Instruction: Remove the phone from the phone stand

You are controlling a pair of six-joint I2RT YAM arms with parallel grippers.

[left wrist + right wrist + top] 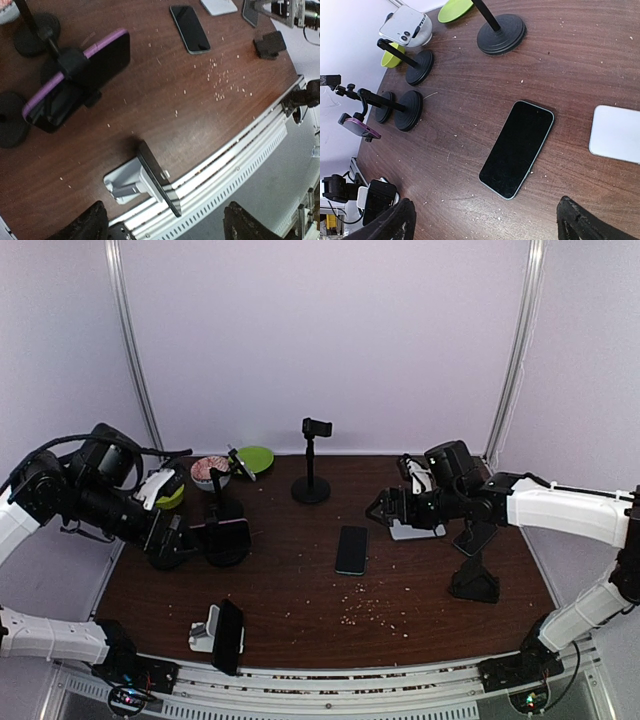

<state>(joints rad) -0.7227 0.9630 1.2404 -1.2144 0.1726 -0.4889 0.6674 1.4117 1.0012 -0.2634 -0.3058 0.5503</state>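
On crumb-dusted wooden table (300, 575), lilac walls (330, 330) behind — left end effector (166, 226), right end effector (485, 222) spread, empty.

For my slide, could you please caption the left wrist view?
Purple phone clamped in its stand; dark phone lies flat.

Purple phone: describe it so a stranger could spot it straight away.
Start at the brown table and go to its left side. A black stand there clamps a phone sideways. Only it has a purple edge.

black phone (351, 549) flat, screen up, mid-table; purple-cased phone (109, 54) clamped in black stand (75, 63), left.
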